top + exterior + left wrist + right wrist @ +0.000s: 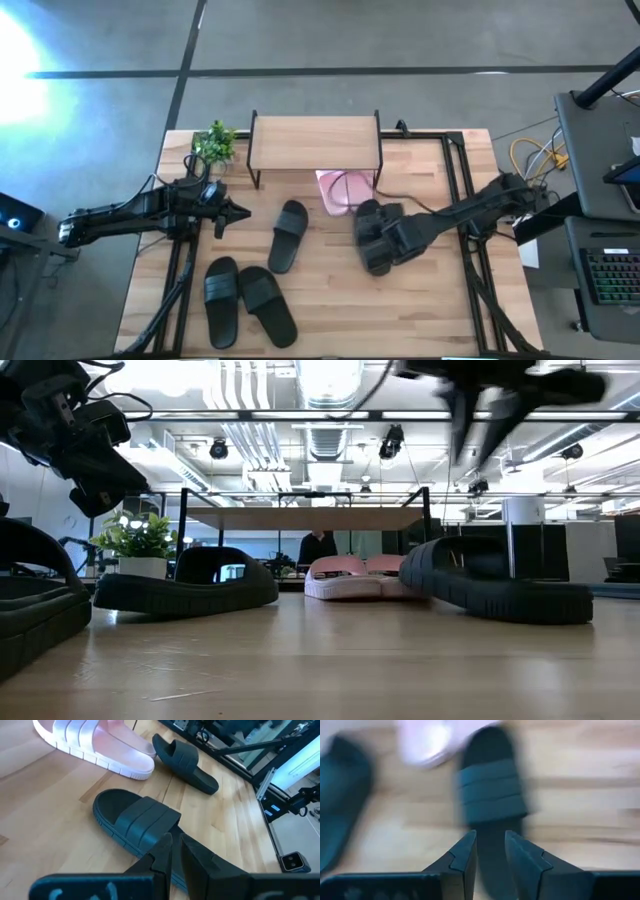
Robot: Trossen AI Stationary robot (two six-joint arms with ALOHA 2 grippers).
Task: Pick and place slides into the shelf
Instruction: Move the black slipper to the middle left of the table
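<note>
The shelf (315,142) stands at the table's far edge, and the pink slides (345,190) lie on the table under its front, side by side (350,575). One black slide (288,235) lies at mid-table. Two more (222,298) (268,305) lie soles down near the near edge. My right gripper (375,245) hovers open over a fourth black slide (490,795), its fingers well above that slide (500,585). My left gripper (240,212) is shut, above the table left of the middle slide (137,822).
A small potted plant (215,142) stands left of the shelf. Black rails (455,190) run along the table's left and right sides, and cables lie past the right edge. Bare wood (400,310) lies at the near right.
</note>
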